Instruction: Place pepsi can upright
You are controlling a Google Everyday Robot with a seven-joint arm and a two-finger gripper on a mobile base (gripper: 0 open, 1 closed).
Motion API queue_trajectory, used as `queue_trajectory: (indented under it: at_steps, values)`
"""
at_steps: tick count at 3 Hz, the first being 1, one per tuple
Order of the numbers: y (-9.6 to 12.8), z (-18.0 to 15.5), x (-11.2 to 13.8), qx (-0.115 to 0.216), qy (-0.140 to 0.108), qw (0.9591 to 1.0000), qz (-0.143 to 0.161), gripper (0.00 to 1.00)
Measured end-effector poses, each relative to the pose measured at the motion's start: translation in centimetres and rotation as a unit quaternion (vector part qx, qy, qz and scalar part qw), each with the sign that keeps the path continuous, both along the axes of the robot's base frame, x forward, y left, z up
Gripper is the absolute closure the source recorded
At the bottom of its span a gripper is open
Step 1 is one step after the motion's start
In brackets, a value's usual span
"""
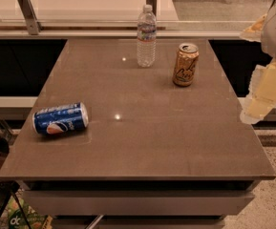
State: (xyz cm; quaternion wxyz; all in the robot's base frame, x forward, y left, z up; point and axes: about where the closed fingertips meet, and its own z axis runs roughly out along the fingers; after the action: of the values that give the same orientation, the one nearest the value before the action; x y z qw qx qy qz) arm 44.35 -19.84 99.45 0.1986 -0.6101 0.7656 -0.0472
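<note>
Brown table [142, 147], glass partition [90, 4] behind. The pepsi can [61, 119] lies sideways near the left edge. The gripper [260, 99] is beyond the right edge, partly cropped; it's spread.
</note>
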Motion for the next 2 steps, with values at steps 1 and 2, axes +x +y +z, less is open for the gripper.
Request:
queue_trajectory:
  at_steps: [1,2]
  values:
    - [2.8,0.1,0.9,0.019,-0.013,0.9995,0.022,0.00]
    - [6.3,-0.2,1.8,0.029,-0.020,0.9983,0.045,0.00]
